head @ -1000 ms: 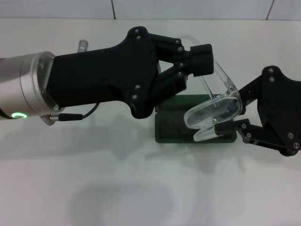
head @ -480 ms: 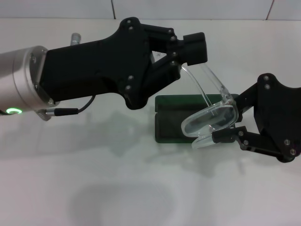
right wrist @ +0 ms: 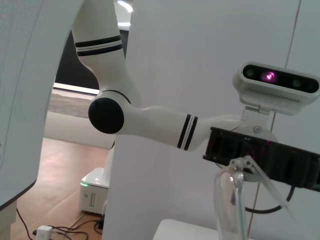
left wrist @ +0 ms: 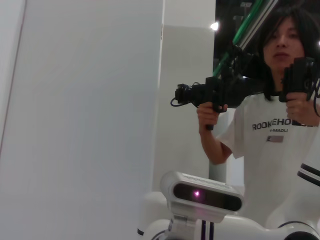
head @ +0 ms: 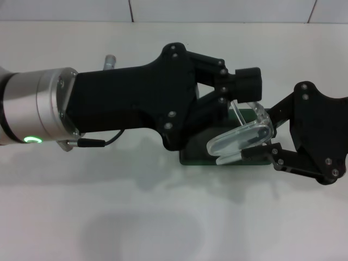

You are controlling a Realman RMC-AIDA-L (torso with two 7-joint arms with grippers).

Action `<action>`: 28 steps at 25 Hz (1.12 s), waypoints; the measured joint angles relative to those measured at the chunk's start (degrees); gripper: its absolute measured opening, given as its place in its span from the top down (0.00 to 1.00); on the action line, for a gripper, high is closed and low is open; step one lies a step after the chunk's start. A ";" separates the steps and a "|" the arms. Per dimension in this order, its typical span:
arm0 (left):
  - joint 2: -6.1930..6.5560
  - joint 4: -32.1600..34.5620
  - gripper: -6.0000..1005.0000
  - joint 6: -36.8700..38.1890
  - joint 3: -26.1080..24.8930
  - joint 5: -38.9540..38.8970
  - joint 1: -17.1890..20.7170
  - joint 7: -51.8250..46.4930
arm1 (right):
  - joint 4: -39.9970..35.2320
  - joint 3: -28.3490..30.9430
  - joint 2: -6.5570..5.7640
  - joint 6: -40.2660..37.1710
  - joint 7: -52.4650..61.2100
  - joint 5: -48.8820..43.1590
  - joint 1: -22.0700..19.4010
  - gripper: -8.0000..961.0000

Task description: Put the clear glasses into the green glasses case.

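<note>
The clear glasses (head: 239, 138) hang well above the green glasses case (head: 197, 157), which lies on the white table and is largely covered by both grippers. My right gripper (head: 261, 136) comes in from the right and is shut on the glasses' front by the lens. From the left, my left gripper (head: 238, 99) reaches over the case, its fingers shut at the upright temple (head: 237, 112). In the right wrist view the glasses (right wrist: 234, 200) rise in front of the black left gripper (right wrist: 260, 156). The left wrist view shows neither glasses nor case.
The white table (head: 136, 217) spreads out in front of the case, and a wall runs along its back. A person (left wrist: 277, 125) holding controllers stands behind the robot's right wrist camera. The robot's white arm (right wrist: 150, 120) crosses the right wrist view.
My left gripper has moved to the right over the case, bringing the temple with it. The glasses sit at about the same height; the right gripper has barely shifted.
</note>
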 joint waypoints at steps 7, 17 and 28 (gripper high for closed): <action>0.07 0.00 0.94 0.08 0.25 0.81 -0.02 -0.35 | 0.00 0.00 0.07 0.15 -0.27 0.40 0.03 0.88; -0.04 -0.21 0.94 0.08 0.35 1.55 -0.35 -0.86 | 0.00 0.00 0.08 0.23 -0.77 1.03 0.03 0.89; -0.14 -1.53 0.94 -0.32 -3.90 0.69 0.27 1.94 | -0.01 -0.17 0.08 0.20 -1.20 1.04 -0.76 0.88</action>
